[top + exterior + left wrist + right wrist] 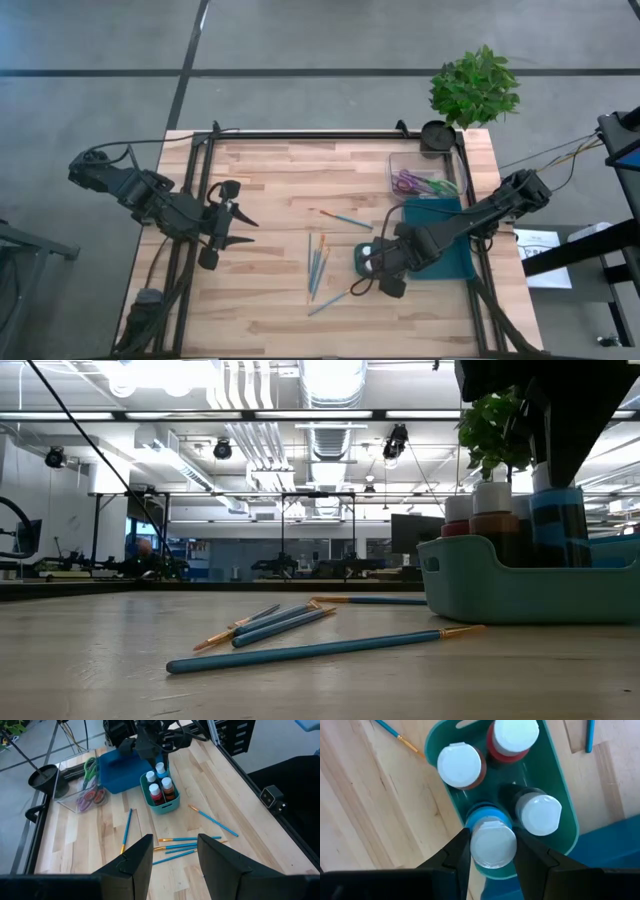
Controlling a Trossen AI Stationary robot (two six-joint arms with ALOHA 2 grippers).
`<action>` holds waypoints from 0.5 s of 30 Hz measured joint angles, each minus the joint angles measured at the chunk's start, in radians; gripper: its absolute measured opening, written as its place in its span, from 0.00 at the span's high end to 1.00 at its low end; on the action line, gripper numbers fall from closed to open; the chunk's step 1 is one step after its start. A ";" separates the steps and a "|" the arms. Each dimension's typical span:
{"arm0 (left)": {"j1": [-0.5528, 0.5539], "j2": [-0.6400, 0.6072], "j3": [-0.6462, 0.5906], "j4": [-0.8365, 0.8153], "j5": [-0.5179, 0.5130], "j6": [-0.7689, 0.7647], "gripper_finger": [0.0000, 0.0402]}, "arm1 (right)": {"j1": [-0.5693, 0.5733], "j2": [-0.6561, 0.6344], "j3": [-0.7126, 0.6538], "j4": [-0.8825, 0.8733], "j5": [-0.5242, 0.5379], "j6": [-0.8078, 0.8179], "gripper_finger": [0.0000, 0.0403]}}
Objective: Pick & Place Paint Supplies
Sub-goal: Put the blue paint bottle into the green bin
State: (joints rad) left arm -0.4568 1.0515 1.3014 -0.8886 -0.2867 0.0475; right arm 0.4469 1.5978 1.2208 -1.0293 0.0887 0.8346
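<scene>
The pale wooden counter (270, 180) carries a loose cluster of blue-handled paintbrushes (318, 262) near its middle, with one more brush (346, 219) lying apart beside them. Toward the right sit a small teal caddy (161, 806), a blue tray (448, 250) and a clear box of scissors (420, 178).

Def a robotics lab/workshop: exposed ceiling ducts (330, 400), strip lights, workbenches w/ monitors (415, 532) in the bkgd.

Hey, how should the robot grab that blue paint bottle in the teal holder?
By its white cap, from straight above. The blue bottle stands upright in the teal holder, neighbours close beside, so only the top is free. The right gripper already straddles that cap.
</scene>
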 joint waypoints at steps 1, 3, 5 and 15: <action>0.000 0.000 0.000 0.000 0.000 0.000 0.60 | 0.000 0.000 -0.002 -0.001 0.000 0.000 0.72; 0.000 0.000 0.000 0.000 0.000 0.000 0.60 | 0.000 0.000 -0.004 0.001 0.000 0.000 0.72; 0.000 0.000 0.000 0.000 0.000 0.000 0.60 | 0.000 0.000 -0.005 -0.001 0.000 -0.003 0.72; 0.000 0.000 0.000 0.000 0.000 0.004 0.60 | 0.000 -0.001 -0.049 0.041 0.005 -0.018 0.72</action>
State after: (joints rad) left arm -0.4572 1.0515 1.3014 -0.8886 -0.2867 0.0517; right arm 0.4469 1.5970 1.1716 -0.9882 0.0933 0.8165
